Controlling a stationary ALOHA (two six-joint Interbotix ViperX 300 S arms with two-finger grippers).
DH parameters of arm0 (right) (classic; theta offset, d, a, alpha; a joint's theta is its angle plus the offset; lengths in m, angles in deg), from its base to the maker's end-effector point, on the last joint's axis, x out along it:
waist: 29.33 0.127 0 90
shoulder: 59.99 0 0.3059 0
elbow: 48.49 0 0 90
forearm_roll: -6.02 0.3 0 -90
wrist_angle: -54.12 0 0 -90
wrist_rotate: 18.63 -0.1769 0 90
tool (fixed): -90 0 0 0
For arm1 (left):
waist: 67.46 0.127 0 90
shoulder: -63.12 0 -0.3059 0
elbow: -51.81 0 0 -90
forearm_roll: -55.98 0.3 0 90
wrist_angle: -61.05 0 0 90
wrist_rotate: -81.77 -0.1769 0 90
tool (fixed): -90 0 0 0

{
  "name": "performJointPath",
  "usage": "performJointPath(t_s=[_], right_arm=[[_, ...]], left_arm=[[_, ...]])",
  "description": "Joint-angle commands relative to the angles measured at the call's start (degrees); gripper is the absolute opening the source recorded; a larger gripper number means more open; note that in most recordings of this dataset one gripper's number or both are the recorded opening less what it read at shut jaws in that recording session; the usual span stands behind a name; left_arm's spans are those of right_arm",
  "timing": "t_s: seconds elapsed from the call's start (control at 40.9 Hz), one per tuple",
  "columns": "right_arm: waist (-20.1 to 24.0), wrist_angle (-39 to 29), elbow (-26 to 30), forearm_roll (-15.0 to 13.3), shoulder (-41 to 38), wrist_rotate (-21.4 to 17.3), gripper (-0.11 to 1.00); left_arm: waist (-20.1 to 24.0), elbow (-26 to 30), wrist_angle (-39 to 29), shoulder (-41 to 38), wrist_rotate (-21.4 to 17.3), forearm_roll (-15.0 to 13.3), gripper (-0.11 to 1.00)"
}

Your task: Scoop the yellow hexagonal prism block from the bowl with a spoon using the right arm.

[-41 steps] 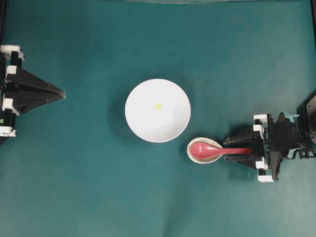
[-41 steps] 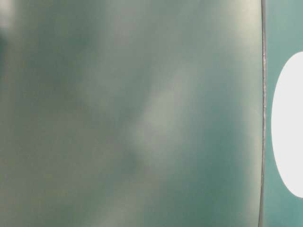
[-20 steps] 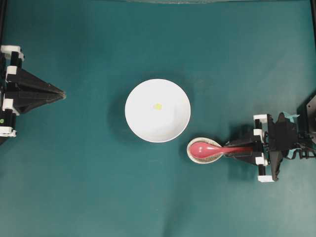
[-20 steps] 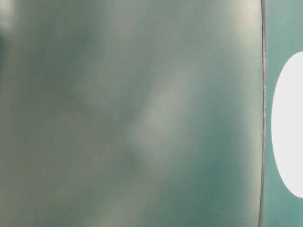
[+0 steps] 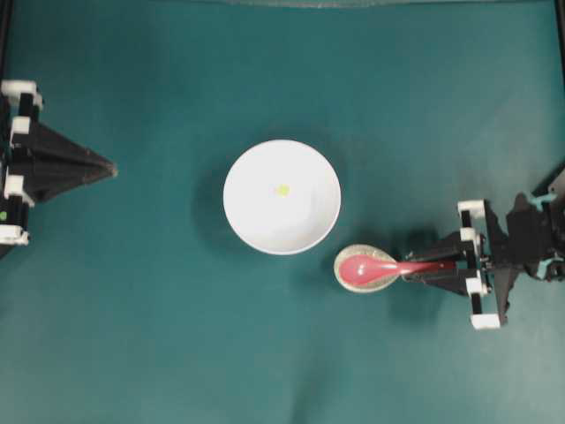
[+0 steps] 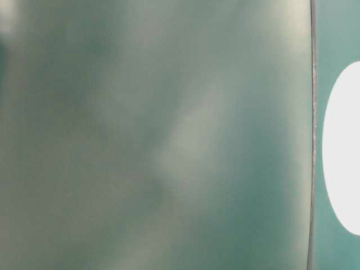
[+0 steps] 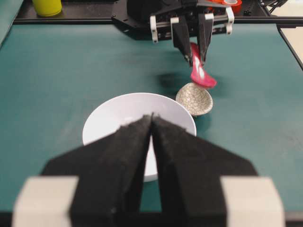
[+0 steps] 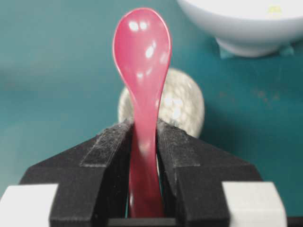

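Red spoon gripped, block waiting in the bowl.
My left gripper (image 5: 110, 167) is idling clenched; the yellow block (image 5: 282, 189) is lying in the white bowl (image 5: 243, 216); my right gripper (image 5: 408, 271) is grasping the spoon (image 5: 375, 268) over its rest (image 7: 194, 99). Scooping is remaining.

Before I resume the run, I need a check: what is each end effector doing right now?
Left end effector: closed, holding nothing.
Right end effector: closed on the spoon handle, scoop lifted above the speckled rest.
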Motion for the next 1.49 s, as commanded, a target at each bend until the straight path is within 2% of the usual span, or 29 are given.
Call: performJointPath(t_s=[0.0, 0.196, 0.612, 0.783, 1.248, 1.37, 1.468], right_arm=[[0.1, -3.3, 0.3, 0.0, 4.3, 1.5, 0.21], [-1.4, -11.1, 0.6, 0.0, 8.2, 3.3, 0.21], [-2.9, -17.1, 1.1, 0.7, 7.8, 3.1, 0.19], [-2.9, -18.3, 1.1, 2.0, 7.5, 3.1, 0.18], [-2.9, -21.0, 2.7, 2.1, 6.2, 3.1, 0.16], [-3.0, -20.9, 2.5, 2.9, 6.2, 3.2, 0.21], [-3.0, -20.8, 2.5, 3.2, 6.2, 3.1, 0.31]], left_arm=[[0.1, 1.4, 0.3, -0.3, -0.1, 0.2, 0.1], [0.1, 1.5, 0.3, -0.4, -0.1, 0.2, 0.1], [0.0, 1.5, 0.3, -0.4, -0.1, 0.2, 0.1], [0.1, 1.5, 0.3, -0.4, -0.1, 0.2, 0.1], [0.1, 1.6, 0.5, -0.4, -0.1, 0.2, 0.1], [0.1, 1.6, 0.5, -0.4, 0.0, 0.2, 0.1], [0.0, 1.6, 0.5, -0.4, 0.0, 0.2, 0.1]])
